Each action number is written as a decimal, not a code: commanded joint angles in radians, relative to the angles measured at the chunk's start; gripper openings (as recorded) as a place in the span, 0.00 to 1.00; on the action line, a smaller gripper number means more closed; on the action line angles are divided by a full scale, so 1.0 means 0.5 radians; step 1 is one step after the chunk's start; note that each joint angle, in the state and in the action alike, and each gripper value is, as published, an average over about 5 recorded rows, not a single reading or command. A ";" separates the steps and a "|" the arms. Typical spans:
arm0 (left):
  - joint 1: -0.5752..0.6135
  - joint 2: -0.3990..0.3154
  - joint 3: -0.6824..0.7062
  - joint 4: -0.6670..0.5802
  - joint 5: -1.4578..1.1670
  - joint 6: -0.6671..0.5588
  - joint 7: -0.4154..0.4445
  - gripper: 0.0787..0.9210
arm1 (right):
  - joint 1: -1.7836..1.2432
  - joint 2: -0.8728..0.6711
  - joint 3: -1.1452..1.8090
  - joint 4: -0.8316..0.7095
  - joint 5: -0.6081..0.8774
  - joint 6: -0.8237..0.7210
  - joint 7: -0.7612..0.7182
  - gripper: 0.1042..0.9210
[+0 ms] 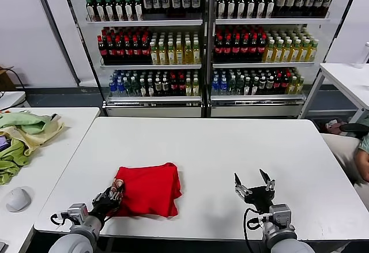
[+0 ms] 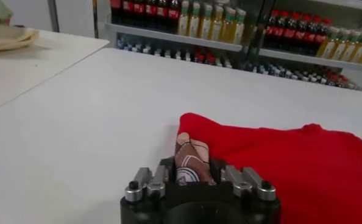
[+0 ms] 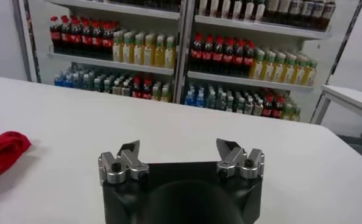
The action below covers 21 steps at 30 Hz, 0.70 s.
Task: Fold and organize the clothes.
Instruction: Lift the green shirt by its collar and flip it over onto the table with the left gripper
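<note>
1. The red T-shirt lay folded into a compact, roughly square bundle on the white table, towards the robot's left and near the table's front edge.

2. The left gripper sat at the bundle's left edge. In the left wrist view its jaws were closing on a bit of cloth showing the brown-and-white print, apparently a turned-up corner of the shirt.

3. The right gripper hovered above bare table, well apart from the shirt, with its jaws spread wide and nothing between them.

4. The shirt looked light, soft and limp. It would probably sag and unfold if lifted by one point, and cotton is unlikely to slip.

5. The best hold seemed to be through all the layers at an edge or corner, so the stack moves as one. A second grip on the opposite edge would likely keep the fold intact.

6. Pale green and yellow cloths lay on a side table to the left.
</note>
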 commanded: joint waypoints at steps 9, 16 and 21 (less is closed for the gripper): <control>0.214 0.596 -1.111 -0.488 -0.028 0.203 0.106 0.08 | -0.008 -0.035 0.052 0.045 0.005 0.025 -0.001 0.88; 0.171 0.548 -0.870 -0.644 0.062 0.205 0.202 0.06 | -0.018 -0.048 0.079 0.051 0.004 0.060 -0.004 0.88; 0.061 0.041 0.515 -0.595 0.806 0.195 0.223 0.06 | -0.047 -0.022 0.083 0.050 -0.003 0.065 -0.004 0.88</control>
